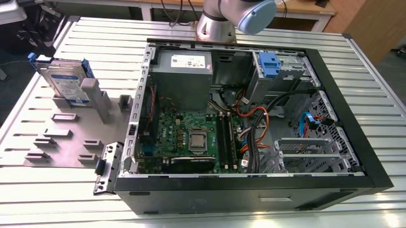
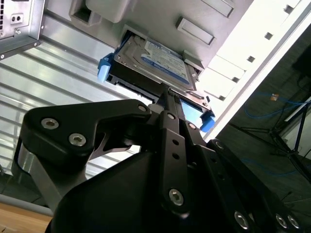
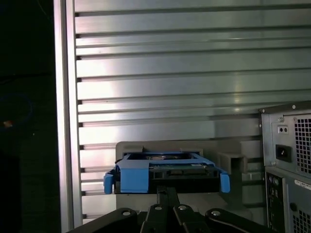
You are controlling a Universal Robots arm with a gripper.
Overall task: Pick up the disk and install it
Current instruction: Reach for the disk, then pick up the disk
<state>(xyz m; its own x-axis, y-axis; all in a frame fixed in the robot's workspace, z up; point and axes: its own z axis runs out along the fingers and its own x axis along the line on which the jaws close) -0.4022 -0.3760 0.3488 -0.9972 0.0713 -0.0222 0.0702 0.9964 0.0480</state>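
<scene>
The disk (image 1: 66, 81) stands on edge in a slot of the grey fixture plate (image 1: 76, 130), on the exterior view's left, its blue carrier frame wrapping its rim; the labelled face is turned toward the exterior camera. The fixture's near edge lies just beside the case wall, with bare slatted table (image 1: 374, 71) round the rest; the table edge runs close behind the disk.

In both wrist views the gripper (image 2: 167, 92) (image 3: 167, 192) points at the disk (image 2: 155, 60) (image 3: 165, 171) but is apart from it; its jaws look pressed together with nothing between them.

Inside the case sit the grey power supply (image 1: 184, 71) and another blue carrier (image 1: 269, 64) at the far wall; the power supply's corner (image 3: 286, 145) shows near the fixture – open table lies between it and the disk.
</scene>
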